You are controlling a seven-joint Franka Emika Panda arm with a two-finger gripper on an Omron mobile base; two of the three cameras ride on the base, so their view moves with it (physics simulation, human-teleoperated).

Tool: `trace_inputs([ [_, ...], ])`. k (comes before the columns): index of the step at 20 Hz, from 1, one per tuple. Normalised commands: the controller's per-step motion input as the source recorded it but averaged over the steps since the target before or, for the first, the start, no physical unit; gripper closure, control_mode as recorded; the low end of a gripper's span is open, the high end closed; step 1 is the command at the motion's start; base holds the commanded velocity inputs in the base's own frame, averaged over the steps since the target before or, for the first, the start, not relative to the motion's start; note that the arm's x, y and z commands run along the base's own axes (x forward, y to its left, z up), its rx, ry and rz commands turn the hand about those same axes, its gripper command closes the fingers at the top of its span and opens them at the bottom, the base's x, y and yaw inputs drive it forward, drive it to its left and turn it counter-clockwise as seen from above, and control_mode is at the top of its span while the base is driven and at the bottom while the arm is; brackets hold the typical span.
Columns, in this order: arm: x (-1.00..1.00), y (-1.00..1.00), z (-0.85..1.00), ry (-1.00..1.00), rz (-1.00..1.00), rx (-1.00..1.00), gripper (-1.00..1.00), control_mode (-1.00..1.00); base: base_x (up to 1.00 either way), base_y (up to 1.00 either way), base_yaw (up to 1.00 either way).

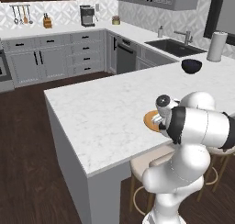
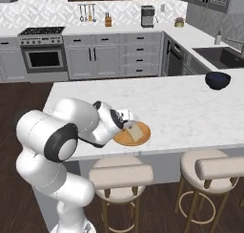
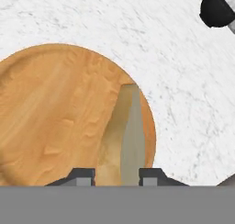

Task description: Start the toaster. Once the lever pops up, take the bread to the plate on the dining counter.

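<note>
Bread between my fingers, over the plate on the dining counter.

The bread [image 3: 124,136] stands on edge, its long axis running away from the gripper [image 3: 117,176], above the plate's [image 3: 55,108] right part; the jaws flank it slightly apart, and I cannot tell if they grip it.

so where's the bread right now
The bread lies on the plate at the near edge of the dining counter, between the end effector tips in the hand view.
</note>
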Motion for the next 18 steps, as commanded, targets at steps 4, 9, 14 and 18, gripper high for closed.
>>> trace_inputs([
  [4,0.13,0.36,-0.03,0.08,0.00,0.02,-1.00,-1.00,0.00,0.00,0.00],
  [9,0.01,0.48,0.20,0.07,0.03,0.03,-1.00,-1.00,0.00,0.00,0.00],
  [14,0.00,0.64,0.34,0.00,0.06,0.05,-1.00,-1.00,0.00,0.00,0.00],
  [18,-0.01,0.24,0.91,-0.01,0.09,0.22,-1.00,-1.00,0.00,0.00,0.00],
])
